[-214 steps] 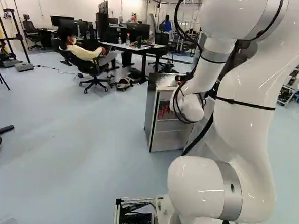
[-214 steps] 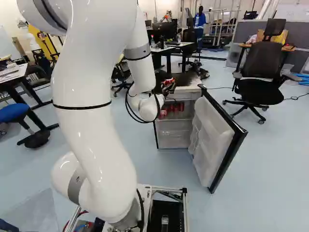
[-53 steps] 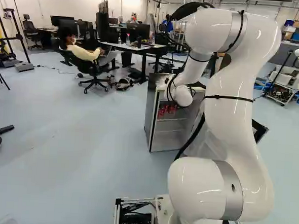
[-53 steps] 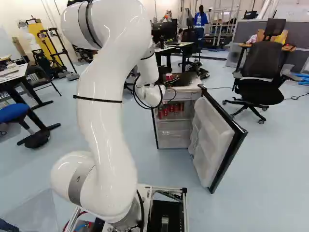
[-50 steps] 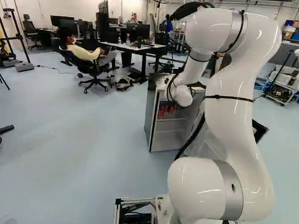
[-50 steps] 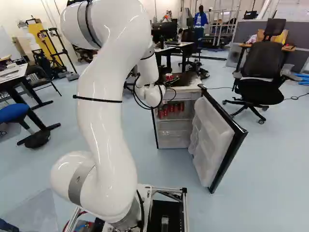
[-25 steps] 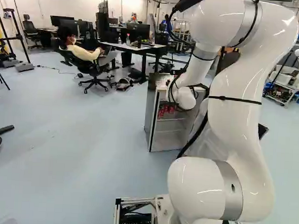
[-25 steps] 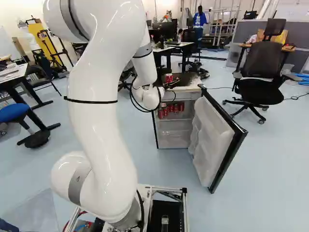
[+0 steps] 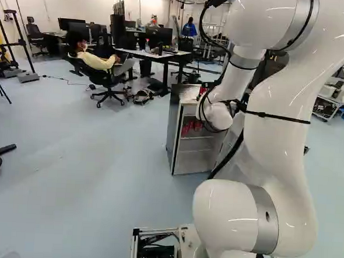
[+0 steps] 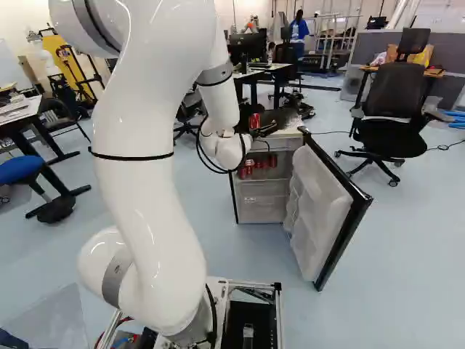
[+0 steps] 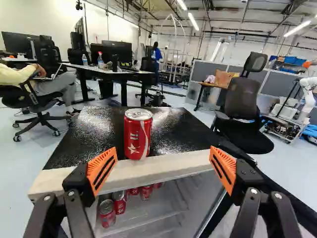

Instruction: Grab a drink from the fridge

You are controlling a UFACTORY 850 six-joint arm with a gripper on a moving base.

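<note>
A glossy pale-blue floor (image 9: 82,164) runs back to a white wall (image 9: 62,5) on the far left. Monitors (image 11: 115,50) stand on a white-topped desk (image 9: 165,56) at the far side. Near left, a blue-seated stool (image 10: 20,169) sits by a table (image 10: 25,107). Over right — a black office chair (image 10: 396,94), grey partitions (image 10: 447,62) behind — and strip lights (image 11: 193,21) glow overhead.

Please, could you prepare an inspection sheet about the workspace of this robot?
Surface: fridge top, black with a pale front edge.
Job's things: red can upright near that edge; more red cans inside; fridge door open.
Clutter: small pile on the floor near the desk.
Gripper: fingers open, can ahead, not gripped.
Cables: black cable beside the arm.
Surroundings: desk with screens; office chair.
</note>
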